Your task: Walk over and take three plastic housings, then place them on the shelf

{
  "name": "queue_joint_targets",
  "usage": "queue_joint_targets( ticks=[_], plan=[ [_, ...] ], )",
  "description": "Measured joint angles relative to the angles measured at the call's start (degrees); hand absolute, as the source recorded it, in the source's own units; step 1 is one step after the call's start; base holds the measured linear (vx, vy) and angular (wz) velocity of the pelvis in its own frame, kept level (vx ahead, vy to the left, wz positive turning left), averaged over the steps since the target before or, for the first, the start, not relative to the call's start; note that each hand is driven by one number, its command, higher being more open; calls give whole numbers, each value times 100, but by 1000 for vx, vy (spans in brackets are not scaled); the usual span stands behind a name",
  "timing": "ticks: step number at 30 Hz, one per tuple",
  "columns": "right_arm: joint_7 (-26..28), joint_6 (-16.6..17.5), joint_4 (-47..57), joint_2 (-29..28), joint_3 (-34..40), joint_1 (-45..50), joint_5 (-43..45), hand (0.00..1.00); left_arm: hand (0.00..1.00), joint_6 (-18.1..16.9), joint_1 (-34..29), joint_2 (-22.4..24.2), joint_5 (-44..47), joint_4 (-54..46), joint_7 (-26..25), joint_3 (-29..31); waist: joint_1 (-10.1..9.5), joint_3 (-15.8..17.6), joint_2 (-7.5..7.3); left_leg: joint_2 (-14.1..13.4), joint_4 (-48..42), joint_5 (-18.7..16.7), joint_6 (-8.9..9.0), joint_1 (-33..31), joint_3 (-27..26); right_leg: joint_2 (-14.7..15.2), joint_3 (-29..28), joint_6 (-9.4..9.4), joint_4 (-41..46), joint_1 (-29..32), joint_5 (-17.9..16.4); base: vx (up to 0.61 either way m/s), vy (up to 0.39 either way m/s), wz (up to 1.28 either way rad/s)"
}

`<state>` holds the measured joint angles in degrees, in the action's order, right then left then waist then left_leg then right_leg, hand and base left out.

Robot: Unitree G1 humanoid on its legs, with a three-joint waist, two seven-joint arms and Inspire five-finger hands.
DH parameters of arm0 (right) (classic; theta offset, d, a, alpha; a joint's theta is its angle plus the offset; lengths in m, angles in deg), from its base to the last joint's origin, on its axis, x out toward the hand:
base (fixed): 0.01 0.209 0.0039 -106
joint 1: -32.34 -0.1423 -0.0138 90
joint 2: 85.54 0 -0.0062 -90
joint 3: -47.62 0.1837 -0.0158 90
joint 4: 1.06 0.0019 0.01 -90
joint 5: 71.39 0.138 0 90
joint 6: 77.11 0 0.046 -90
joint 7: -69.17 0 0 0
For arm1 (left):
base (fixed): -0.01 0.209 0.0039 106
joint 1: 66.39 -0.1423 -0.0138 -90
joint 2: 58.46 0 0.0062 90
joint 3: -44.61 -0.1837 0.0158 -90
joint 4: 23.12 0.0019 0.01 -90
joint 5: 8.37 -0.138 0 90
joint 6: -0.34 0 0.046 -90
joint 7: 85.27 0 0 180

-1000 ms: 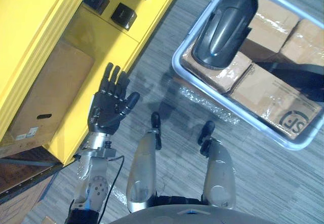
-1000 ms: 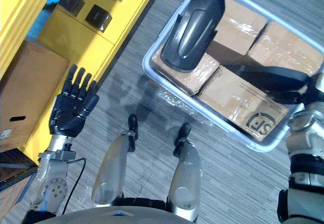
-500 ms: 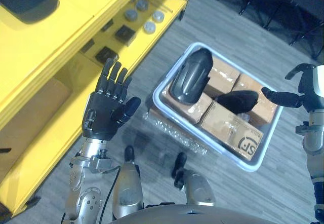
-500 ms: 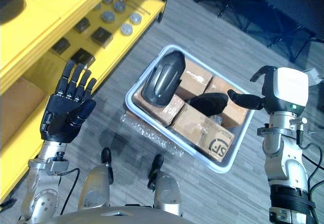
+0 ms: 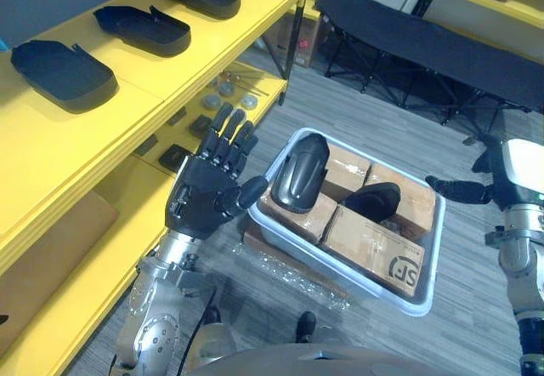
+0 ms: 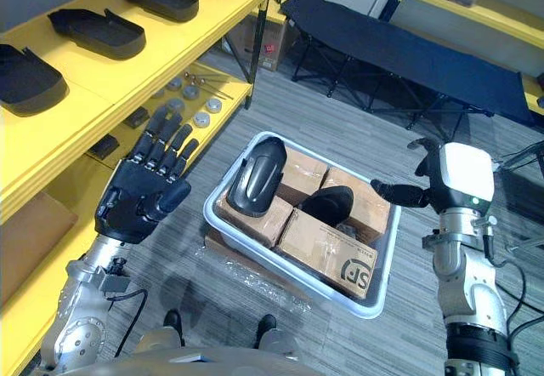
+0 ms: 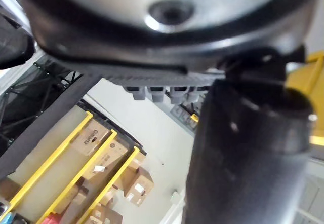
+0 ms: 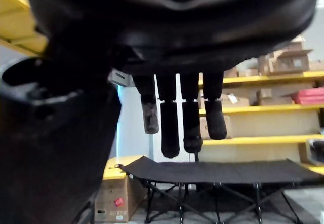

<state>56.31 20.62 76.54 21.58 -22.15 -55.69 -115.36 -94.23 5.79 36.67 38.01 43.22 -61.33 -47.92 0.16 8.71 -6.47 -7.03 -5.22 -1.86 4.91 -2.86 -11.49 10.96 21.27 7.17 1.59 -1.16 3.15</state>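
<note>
Yellow metal shelf unit point(image 5: 223, 31) runs along the left, with several black tray-shaped plastic housings point(image 5: 143, 29) lying in a row on its top level, spaced apart. The lower level holds small black square blocks point(image 5: 201, 124) and round silver discs point(image 6: 200, 119). On the grey plank floor point(image 5: 476, 308) right of the shelf is a pale blue-white plastic tub point(image 5: 436, 248) packed with taped brown cardboard boxes point(image 5: 374, 248). A dark grey rounded plastic housing point(image 5: 299, 172) rests tilted on the boxes at the tub's left end. A second black plastic housing point(image 5: 371, 199) lies lower in the middle, between boxes. Crumpled clear plastic film point(image 5: 289, 265) lies on the floor against the tub's near side. The left hand point(image 5: 202, 202) is raised between shelf and tub, palm toward the camera, fingers straight and spread, thumb out toward the tub. It is released, holds nothing and touches nothing. The right hand point(image 6: 455, 180), with a white back, hovers just right of the tub's far right corner, thumb pointing at the tub. Its fingers point(image 8: 182, 117) are bent part way toward the thumb with nothing between them, so it is released and empty. A black fabric folding cot point(image 6: 399, 53) on thin legs stands far behind the tub. More yellow shelving with cardboard boxes stands beyond it.
</note>
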Motion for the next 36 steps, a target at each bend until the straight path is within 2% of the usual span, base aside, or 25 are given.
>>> queue_joint_targets(
  ticks=[3,7,16,20,24,26,30,33,36],
  plan=[
    [281,-273,-170,-114,-105,-2,147,100,100,27,-55,66,-5,140,0,-12,-16,-15,90,37,205,179,-4,-47,12,6,83,-21,-91,58,65,-52,-2,11],
    [296,-604,-529,-209,-369,-213,218,100,100,-40,-59,79,-21,180,-2,2,-58,60,137,44,237,435,-21,-426,126,-9,205,-78,-135,390,210,-36,-4,16],
    [172,-947,-791,-119,-688,-974,235,100,100,-305,-19,39,26,308,-162,68,-158,794,282,128,237,617,-79,-876,355,18,383,-69,-268,634,394,-43,24,14],
    [155,-948,-869,172,-868,-1272,271,100,100,-429,8,-35,38,308,-248,64,-148,1111,399,208,221,628,-104,-917,381,103,422,-35,-262,642,415,2,47,7],
    [154,-992,-1436,407,-1076,-1676,397,100,100,-568,105,-62,49,309,-336,58,-160,1323,441,225,104,628,-116,-1079,444,123,490,-28,-255,717,432,5,35,9],
    [154,-1088,-1702,494,-1216,-1865,412,100,100,-612,186,-120,51,360,-401,20,-177,1422,473,229,74,624,-121,-1090,454,130,490,-30,-247,715,434,0,0,0],
    [135,-1353,-2280,756,-1421,-2372,695,100,100,-779,297,-143,78,625,-535,-66,-169,1592,642,244,-69,585,-163,-1246,475,163,475,-36,-166,825,437,-7,30,2],
    [149,-1548,-2450,822,-1421,-2550,850,100,100,-789,292,-146,95,654,-589,-149,-177,1619,691,257,-77,585,-164,-1259,484,175,477,-45,-158,836,443,-2,11,1],
    [327,-1746,-2564,1010,-1424,-2790,901,100,100,-815,370,-143,102,761,-630,-222,-180,1683,807,263,-130,558,-191,-1274,485,184,457,-74,-139,837,444,-11,8,-1]
  ],
)
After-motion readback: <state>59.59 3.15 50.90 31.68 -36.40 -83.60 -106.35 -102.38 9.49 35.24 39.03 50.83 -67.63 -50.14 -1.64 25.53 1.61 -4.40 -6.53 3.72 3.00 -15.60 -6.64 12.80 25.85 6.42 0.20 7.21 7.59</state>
